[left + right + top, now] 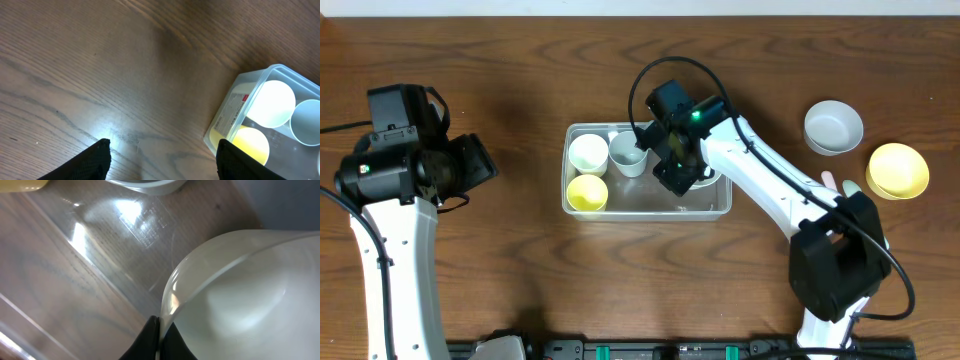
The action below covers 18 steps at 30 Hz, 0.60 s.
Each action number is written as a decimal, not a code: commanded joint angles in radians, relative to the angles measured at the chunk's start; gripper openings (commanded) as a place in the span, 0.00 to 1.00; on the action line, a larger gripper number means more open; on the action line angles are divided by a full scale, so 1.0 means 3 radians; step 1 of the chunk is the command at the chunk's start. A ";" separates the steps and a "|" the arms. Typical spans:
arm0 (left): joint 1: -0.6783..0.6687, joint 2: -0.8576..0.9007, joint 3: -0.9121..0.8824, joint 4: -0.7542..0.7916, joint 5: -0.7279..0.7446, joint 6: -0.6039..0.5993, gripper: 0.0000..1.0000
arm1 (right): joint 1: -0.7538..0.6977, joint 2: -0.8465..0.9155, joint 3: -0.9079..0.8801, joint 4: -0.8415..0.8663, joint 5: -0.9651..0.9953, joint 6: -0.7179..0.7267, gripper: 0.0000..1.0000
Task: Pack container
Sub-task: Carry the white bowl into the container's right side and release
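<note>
Right jaws: closed tight on the rim of the held white bowl (240,300). In the right wrist view I see the dark tips pinching the rim's near edge. The right arm (760,175) reaches from the tabletop's right side and hangs over the right end of the container (650,212), so the held bowl sits inside its walls. I cannot tell whether it touches the clear floor.

Left jaws: wide apart with nothing between them, above bare tabletop (100,75). They are just to the left of the container, and its corner shows at the right of the left wrist view.

The container lies at the middle of the tabletop. Its left half holds a small white bowl (588,152), a yellow bowl (587,192) beside it and a pale cup (628,153).

Outside, well to the right, stand a loose white bowl (833,127) and a loose yellow bowl (898,170), near each other.
</note>
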 commanded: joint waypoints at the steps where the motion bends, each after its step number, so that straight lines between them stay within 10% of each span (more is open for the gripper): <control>1: 0.0027 -0.0009 -0.0004 0.0001 0.0011 -0.0017 0.68 | -0.0009 0.0078 0.0000 0.0028 -0.0010 -0.0046 0.09; 5: 0.0027 -0.0009 -0.0004 0.0001 0.0013 -0.0017 0.68 | -0.0033 0.0089 0.0000 0.0056 -0.0011 -0.0045 0.32; 18: 0.0027 -0.0009 -0.0004 -0.0003 0.0011 -0.0017 0.68 | -0.0060 0.0089 0.0000 0.0062 0.0000 -0.0042 0.34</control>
